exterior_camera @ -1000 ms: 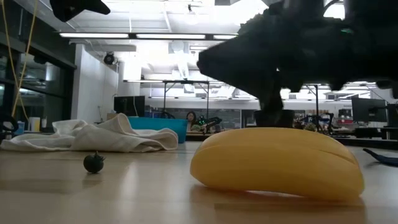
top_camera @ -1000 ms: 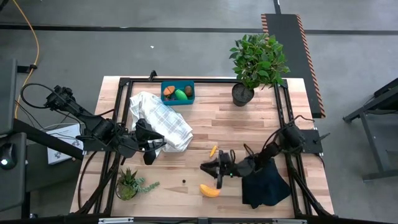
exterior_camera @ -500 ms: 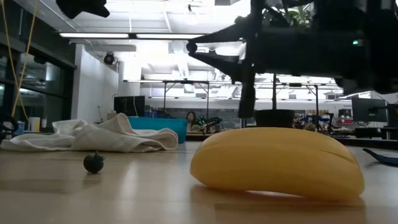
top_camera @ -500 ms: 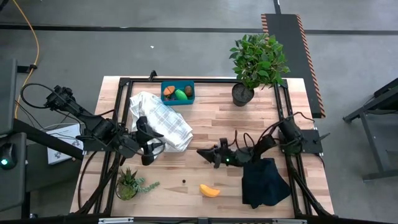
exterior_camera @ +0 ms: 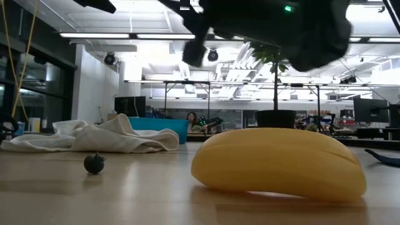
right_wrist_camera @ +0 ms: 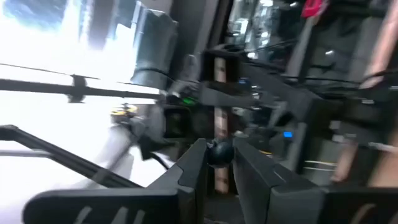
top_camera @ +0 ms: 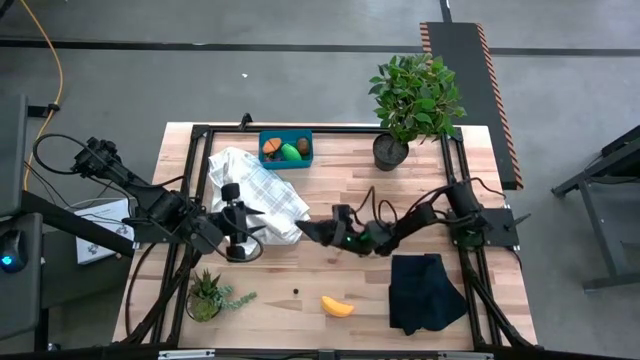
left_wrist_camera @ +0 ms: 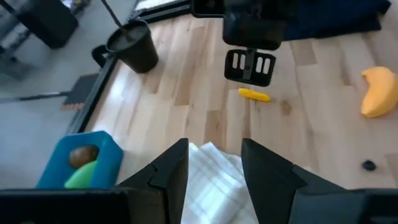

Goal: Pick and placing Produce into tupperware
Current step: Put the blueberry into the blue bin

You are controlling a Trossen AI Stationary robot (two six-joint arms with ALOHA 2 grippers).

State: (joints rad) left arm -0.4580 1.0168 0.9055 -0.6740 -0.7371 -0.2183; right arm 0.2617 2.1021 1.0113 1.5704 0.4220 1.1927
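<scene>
Fingers of the right gripper (right_wrist_camera: 219, 163) pinch what looks like a tiny dark berry (right_wrist_camera: 219, 152), so it should travel level over the checked cloth (top_camera: 262, 195) and release low inside the teal tupperware (top_camera: 285, 149); the left gripper (left_wrist_camera: 212, 163) waits, part open, over the cloth.
</scene>
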